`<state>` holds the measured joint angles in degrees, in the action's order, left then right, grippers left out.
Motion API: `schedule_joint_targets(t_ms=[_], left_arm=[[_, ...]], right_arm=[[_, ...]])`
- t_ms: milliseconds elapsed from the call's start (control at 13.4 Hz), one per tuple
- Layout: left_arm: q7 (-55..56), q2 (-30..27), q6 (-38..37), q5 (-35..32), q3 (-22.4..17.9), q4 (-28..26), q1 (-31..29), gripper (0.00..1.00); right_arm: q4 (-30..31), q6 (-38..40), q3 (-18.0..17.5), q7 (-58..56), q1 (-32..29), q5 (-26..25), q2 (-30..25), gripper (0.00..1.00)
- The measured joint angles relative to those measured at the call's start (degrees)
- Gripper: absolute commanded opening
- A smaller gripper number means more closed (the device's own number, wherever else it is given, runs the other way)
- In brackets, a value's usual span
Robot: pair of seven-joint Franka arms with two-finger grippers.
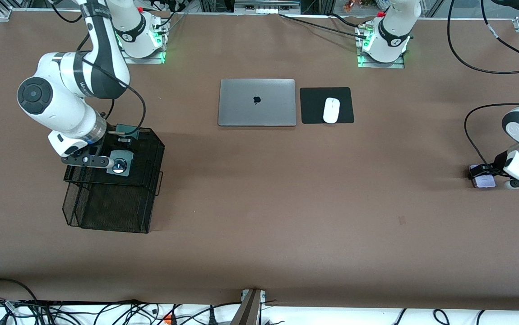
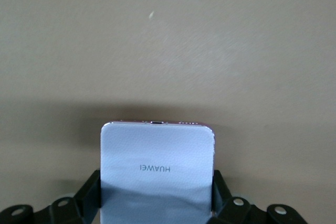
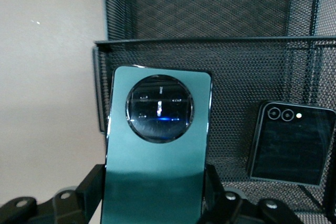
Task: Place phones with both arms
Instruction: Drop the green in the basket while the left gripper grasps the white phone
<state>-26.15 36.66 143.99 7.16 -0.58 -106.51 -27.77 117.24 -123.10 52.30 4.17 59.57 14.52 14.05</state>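
Observation:
My right gripper (image 1: pixel 111 162) is shut on the long dark green phone (image 1: pixel 121 164) with the round camera ring and holds it over the black mesh basket (image 1: pixel 115 212). In the right wrist view the green phone (image 3: pixel 157 150) sits between my right gripper's (image 3: pixel 155 184) fingers, and the squarish black phone (image 3: pixel 291 145) lies in the mesh basket (image 3: pixel 210 14). My left gripper (image 1: pixel 480 174) is shut on the pale lilac phone (image 1: pixel 485 182), low at the table at the left arm's end. In the left wrist view the lilac phone (image 2: pixel 157 161) fills my left gripper (image 2: pixel 156 190).
A closed grey laptop (image 1: pixel 257 102) lies mid-table near the bases. Beside it a white mouse (image 1: pixel 331 110) rests on a black pad (image 1: pixel 311 108). Two white pedestal bases (image 1: pixel 383 43) with green lights stand along the table's edge farthest from the front camera.

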Motion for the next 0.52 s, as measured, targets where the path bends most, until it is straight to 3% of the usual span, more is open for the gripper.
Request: schedule_joint_targets(t_ms=[299,523], left_arm=[[5.1,0.0,-5.4,0.0,0.1,4.8,3.0,0.0],[8.6,0.0,-6.0,0.0,0.1,5.4,6.0,0.0]], right_arm=[[6.6,-8.4,0.4,-3.0,0.0,0.0,-0.2,0.0],[8.8,-13.1,0.4,-3.4,0.1,0.0,-0.2,0.0]])
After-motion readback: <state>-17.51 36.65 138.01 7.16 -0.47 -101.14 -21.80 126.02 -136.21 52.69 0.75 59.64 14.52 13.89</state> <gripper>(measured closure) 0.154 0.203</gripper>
